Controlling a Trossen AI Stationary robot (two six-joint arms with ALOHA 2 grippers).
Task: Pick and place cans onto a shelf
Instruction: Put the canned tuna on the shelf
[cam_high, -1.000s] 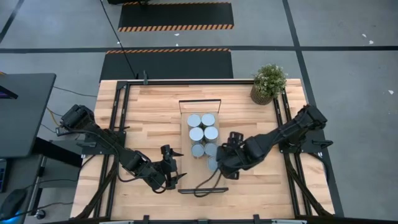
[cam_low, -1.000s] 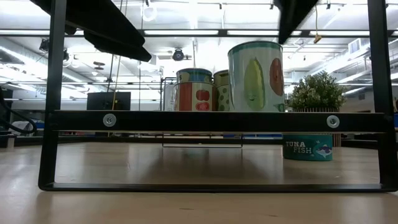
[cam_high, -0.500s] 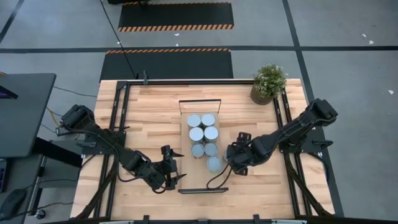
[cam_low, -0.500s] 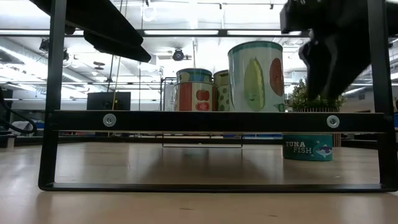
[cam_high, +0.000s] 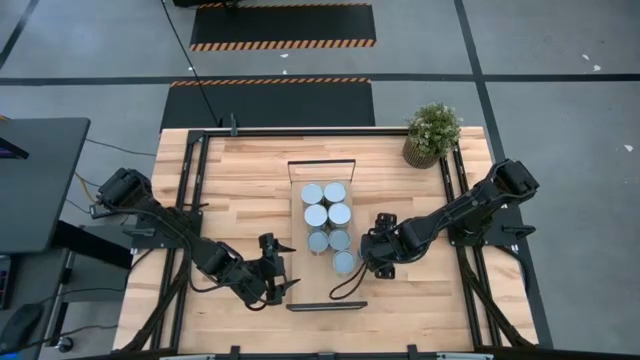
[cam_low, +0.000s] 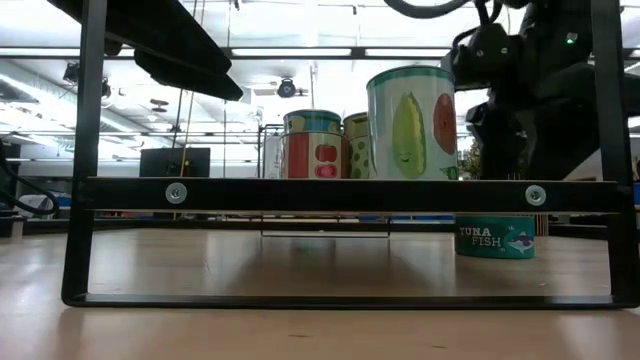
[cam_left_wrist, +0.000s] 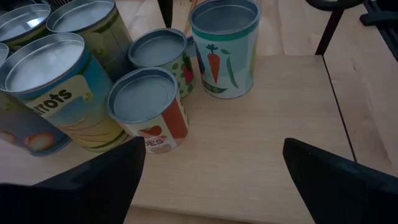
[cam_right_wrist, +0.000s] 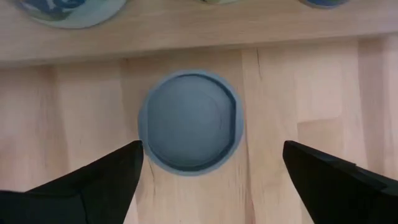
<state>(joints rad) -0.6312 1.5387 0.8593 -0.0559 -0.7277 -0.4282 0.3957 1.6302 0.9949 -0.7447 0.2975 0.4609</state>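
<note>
The shelf (cam_high: 322, 240), a long pale-wood board with thin black end frames, carries seven cans (cam_high: 327, 215), smooth cylinders with dull silvery lids, crowded toward its far end; bare board lies open at the near end. A flat tuna tin (cam_low: 495, 238) sits on the tabletop (cam_high: 230, 190) beside the shelf, round grey lid up. The right gripper (cam_high: 368, 258) hangs above that tin, just off the shelf's long edge, fingers (cam_right_wrist: 87, 186) spread wide and empty; a second ago it sat over the shelf's near cans, mostly open. The left gripper (cam_high: 283, 272) waits near the shelf's opposite edge, released, unchanged. A potted plant (cam_high: 431, 133) stands well beyond the shelf.
</note>
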